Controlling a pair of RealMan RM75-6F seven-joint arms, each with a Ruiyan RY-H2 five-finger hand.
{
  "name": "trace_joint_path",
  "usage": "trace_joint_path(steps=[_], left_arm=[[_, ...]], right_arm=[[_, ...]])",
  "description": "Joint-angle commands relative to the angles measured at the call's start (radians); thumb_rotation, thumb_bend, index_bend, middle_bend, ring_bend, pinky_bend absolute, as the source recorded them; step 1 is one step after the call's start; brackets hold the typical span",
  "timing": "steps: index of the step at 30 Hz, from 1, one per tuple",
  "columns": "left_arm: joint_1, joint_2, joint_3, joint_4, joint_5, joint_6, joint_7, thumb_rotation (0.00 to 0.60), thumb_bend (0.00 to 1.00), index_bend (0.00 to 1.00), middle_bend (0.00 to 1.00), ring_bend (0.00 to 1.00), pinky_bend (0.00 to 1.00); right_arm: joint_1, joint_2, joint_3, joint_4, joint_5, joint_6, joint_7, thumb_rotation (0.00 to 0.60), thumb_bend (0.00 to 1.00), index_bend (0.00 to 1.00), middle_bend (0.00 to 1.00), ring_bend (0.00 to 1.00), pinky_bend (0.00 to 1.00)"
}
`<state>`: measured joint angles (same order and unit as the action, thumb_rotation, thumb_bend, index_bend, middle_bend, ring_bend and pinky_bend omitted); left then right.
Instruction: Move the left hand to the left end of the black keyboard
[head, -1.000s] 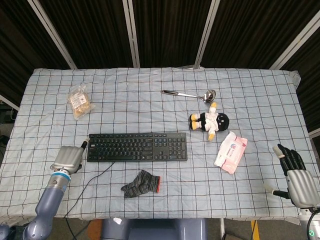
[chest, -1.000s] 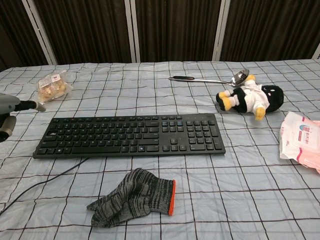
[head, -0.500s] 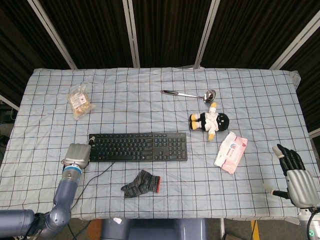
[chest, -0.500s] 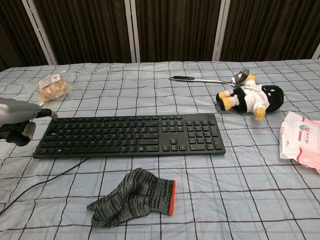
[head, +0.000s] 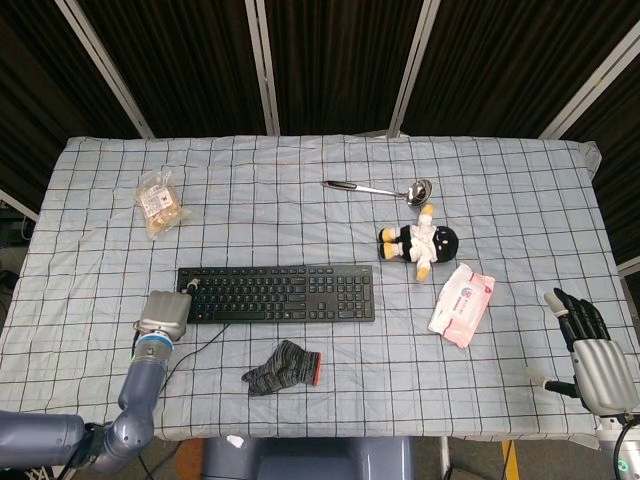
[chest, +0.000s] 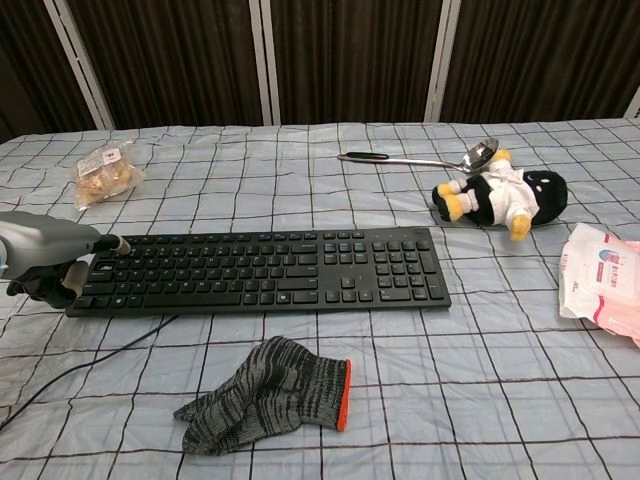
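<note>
The black keyboard (head: 277, 294) (chest: 260, 270) lies flat across the middle of the checked cloth, its cable trailing off toward the front left. My left hand (head: 165, 315) (chest: 48, 258) is at the keyboard's left end, seen from its silver back in the head view. In the chest view one finger reaches over the keyboard's far left corner, while the others hang curved down beside the left edge. It holds nothing. My right hand (head: 590, 350) is held up over the table's right front edge with its fingers spread, far from the keyboard.
A grey knit glove (head: 282, 367) (chest: 265, 395) lies in front of the keyboard. A snack bag (head: 160, 200) (chest: 103, 172) sits at the far left. A ladle (head: 380, 188), a plush doll (head: 420, 242) and a pink wipes pack (head: 462, 304) lie to the right.
My left hand has moved right and slightly forward, from beside the keyboard's left end to right against it, one finger now over its corner. The right hand has stayed still.
</note>
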<state>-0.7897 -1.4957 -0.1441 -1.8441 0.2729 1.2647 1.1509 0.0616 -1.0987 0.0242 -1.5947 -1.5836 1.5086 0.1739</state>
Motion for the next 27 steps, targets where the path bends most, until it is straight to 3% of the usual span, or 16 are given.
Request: trace_joint_path(steps=[1,27], left_arm=[[-0.006,-0.006,0.000,0.006,0.001,0.000,-0.006,0.600,1.00,0.00,0.85,0.77,0.59],[-0.053,-0.028,0.033,0.048,-0.053,-0.010,-0.030,0.600,1.00,0.00,0.85,0.78,0.59]], right_arm=[[0.000,0.000,0.000,0.000,0.000,0.000,0.000,0.600,0.05,0.00,0.00,0.00,0.00],[-0.001,0.000,0.000,-0.001,-0.001,0.003,0.001,0.600,0.05,0.00,0.00,0.00,0.00]])
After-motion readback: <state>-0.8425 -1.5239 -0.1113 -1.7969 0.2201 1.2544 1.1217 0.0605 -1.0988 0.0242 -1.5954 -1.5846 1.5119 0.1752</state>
